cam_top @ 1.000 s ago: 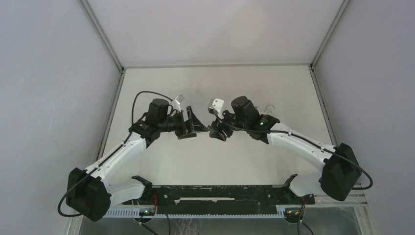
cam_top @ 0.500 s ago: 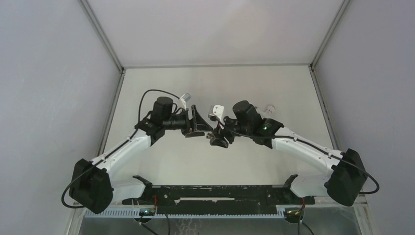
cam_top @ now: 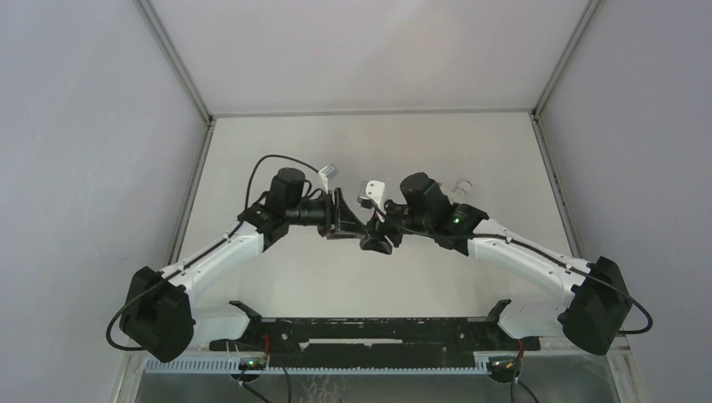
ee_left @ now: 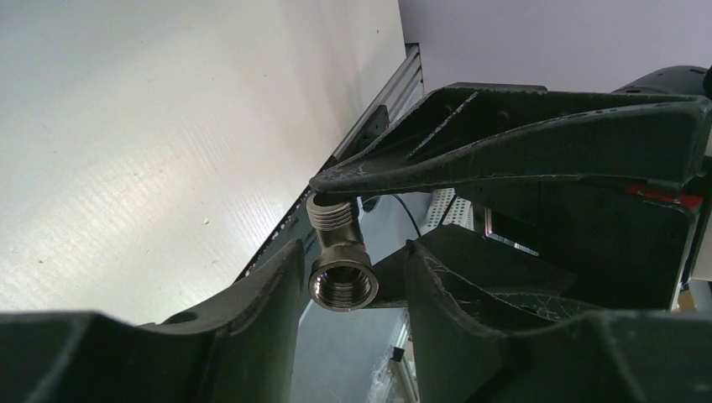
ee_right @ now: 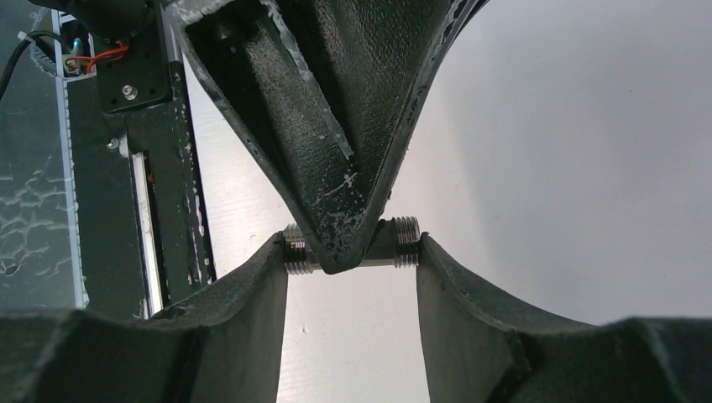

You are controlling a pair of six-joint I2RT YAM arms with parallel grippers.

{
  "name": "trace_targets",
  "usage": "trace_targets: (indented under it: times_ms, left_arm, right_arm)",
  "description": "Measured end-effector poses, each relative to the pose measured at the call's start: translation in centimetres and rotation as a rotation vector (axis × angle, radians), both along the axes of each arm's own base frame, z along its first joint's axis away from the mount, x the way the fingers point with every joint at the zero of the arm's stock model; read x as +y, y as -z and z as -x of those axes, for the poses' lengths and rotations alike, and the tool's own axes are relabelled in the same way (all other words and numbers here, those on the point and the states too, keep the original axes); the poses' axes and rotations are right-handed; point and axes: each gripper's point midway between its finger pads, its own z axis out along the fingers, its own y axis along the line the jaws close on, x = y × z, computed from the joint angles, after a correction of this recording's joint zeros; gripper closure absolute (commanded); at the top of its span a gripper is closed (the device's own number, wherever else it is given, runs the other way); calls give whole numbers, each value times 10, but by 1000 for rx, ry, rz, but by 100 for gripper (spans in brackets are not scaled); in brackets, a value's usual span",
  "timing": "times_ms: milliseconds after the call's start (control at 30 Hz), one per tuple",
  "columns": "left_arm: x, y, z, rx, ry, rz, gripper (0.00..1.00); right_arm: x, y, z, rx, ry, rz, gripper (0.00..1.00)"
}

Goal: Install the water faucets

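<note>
My right gripper [ee_right: 351,248] is shut on the grey metal T-shaped fitting [ee_right: 407,243], one finger pressed on each threaded end. It holds the part in the air above the middle of the table [cam_top: 277,151]. My left gripper [ee_left: 353,252] faces it, and its jaws straddle the fitting's [ee_left: 342,281] open threaded branch. One left finger lies close beside that branch. A gap shows at the other, so the left gripper is open. In the top view both grippers [cam_top: 363,228] meet and hide the part. A small white tap piece [cam_top: 460,184] lies on the table behind the right arm.
A black rail [cam_top: 369,332] runs along the near edge between the arm bases. Grey enclosure walls and metal frame strips [cam_top: 198,180] bound the table on the left, right and back.
My left arm has moved right until its fingers reach the right gripper. Its jaws have narrowed from wide open to close around the fitting's branch. The right arm shifted slightly at first, then held still.
</note>
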Motion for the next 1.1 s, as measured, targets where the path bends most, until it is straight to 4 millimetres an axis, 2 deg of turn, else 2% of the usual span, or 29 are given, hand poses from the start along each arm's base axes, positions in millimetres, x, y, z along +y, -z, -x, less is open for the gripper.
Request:
trace_targets:
  times_ms: [67,133,167,233,300,367,500,600,700,767,800,900,967,1067,1100]
  left_arm:
    - [-1,0,1,4,4,1,71]
    - [-1,1,1,5,3,-3,94]
    - [-1,1,1,10,3,-1,99]
    - [-1,1,1,14,1,1,100]
    - [-1,1,1,22,-2,0,100]
    - [-1,0,0,18,-3,2,100]
    - [0,0,-2,4,-8,1,100]
    - [1,-8,-7,-33,-20,27,100]
    - [4,-23,-11,-90,-39,78,100]
    - [5,-36,-12,-135,-45,120,100]
    - [5,-44,-13,-162,-45,144,100]
    - [4,-72,-11,-245,-31,223,100]
    - [4,-86,-7,-289,-17,260,100]
    - [6,-104,-1,-357,3,309,100]
    - [6,-108,0,-376,8,320,100]
  right_arm:
    - [0,0,0,0,0,1,71]
    - [-1,1,1,2,0,4,70]
    - [-1,0,1,1,-1,4,69]
    - [-2,2,0,3,2,9,55]
    - [-4,2,-2,10,14,10,34]
    - [-6,0,-3,37,37,0,24]
    - [-21,-17,-8,81,128,-45,20]
    - [-43,-48,-17,120,249,-145,21]
    - [-69,-85,-35,223,380,-354,20]
    - [-83,-95,-45,304,452,-515,18]
    - [-85,-93,-44,358,471,-565,18]
    - [-75,-79,-33,552,469,-658,17]
    - [-64,-79,-26,661,451,-703,17]
    - [-52,-100,-20,733,394,-783,18]
    - [-47,-114,-18,749,350,-833,18]
